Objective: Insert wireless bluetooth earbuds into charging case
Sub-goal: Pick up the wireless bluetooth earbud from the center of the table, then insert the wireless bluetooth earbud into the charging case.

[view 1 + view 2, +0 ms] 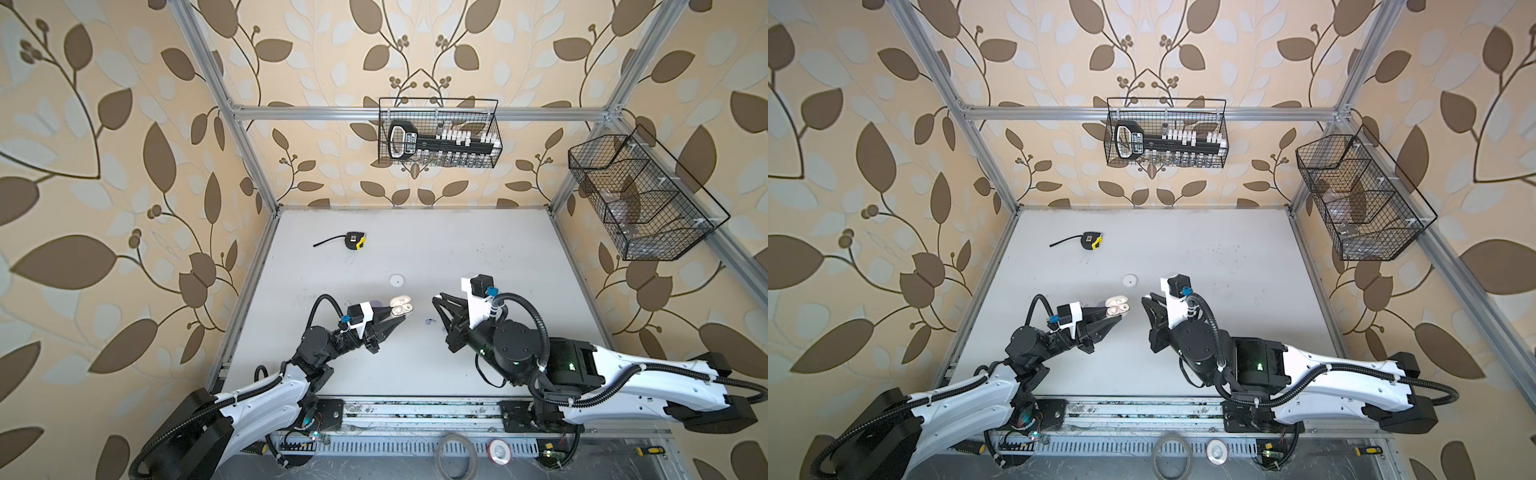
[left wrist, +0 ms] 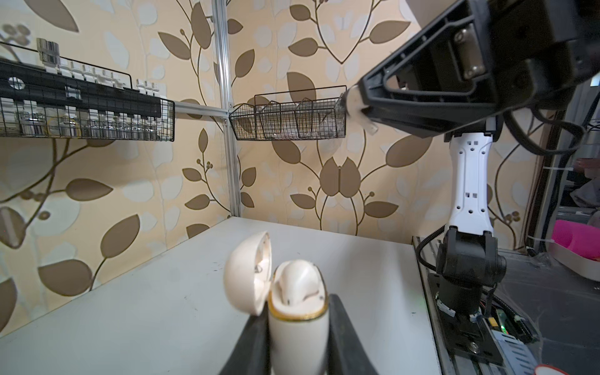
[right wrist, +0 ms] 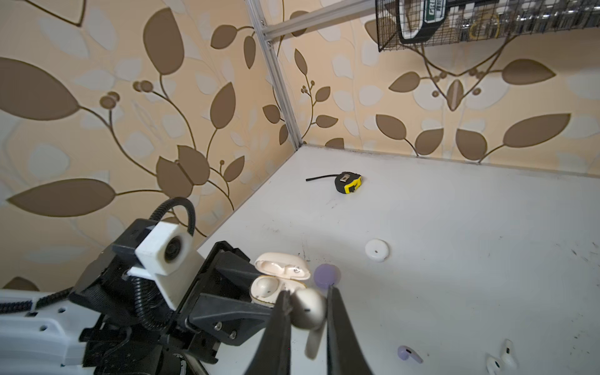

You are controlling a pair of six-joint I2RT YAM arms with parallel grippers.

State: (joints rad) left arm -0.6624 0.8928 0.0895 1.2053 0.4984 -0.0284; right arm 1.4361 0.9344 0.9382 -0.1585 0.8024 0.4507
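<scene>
My left gripper (image 2: pixel 297 324) is shut on the cream charging case (image 2: pixel 297 337), held above the table in both top views (image 1: pixel 401 306) (image 1: pixel 1116 306). The lid (image 2: pixel 248 272) is swung open and one cream earbud (image 2: pixel 298 282) sits in the case. My right gripper (image 3: pixel 306 298) is shut on a second cream earbud (image 3: pixel 308 308), bulb toward the case (image 3: pixel 276 289), stem hanging between the fingers. It hovers just right of the case, not touching (image 1: pixel 436 300). On the table lie a lilac earbud (image 3: pixel 409 354) and two white earbuds (image 3: pixel 500 360).
A lilac case (image 3: pixel 326 276) sits on the table just beyond the cream case. A white round disc (image 1: pixel 397 280) lies behind the grippers and a tape measure (image 1: pixel 355 241) at the back left. Wire baskets hang on the back wall (image 1: pixel 438 133) and the right wall (image 1: pixel 640 199).
</scene>
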